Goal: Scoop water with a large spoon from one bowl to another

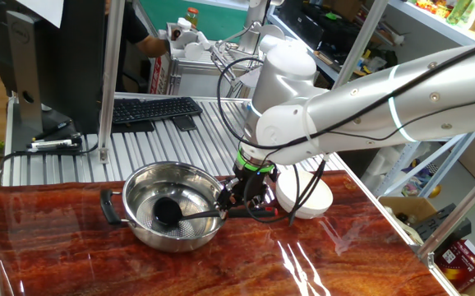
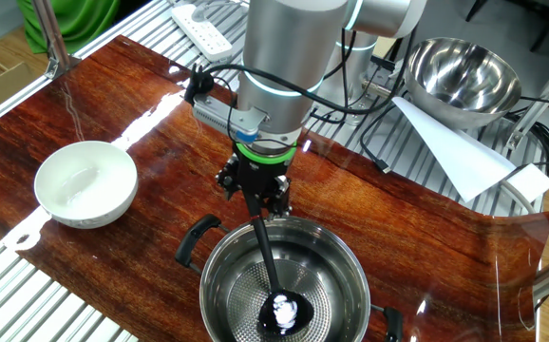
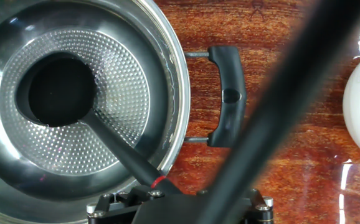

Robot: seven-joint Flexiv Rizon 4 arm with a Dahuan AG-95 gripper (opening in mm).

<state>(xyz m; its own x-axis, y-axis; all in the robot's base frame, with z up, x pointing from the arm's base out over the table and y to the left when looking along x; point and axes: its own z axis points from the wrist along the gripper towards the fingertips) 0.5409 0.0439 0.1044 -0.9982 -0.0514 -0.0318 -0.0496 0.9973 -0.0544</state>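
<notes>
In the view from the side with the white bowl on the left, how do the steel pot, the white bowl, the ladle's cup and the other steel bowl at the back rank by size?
1. Steel pot, though it sits nearest the camera.
2. Steel bowl.
3. White bowl.
4. Ladle's cup, smallest.

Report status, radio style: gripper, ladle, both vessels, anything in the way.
Gripper partway along the ladle handle, grip unclear. Cup down in steel pot. White bowl apart, gripper and ladle handle between them.
</notes>
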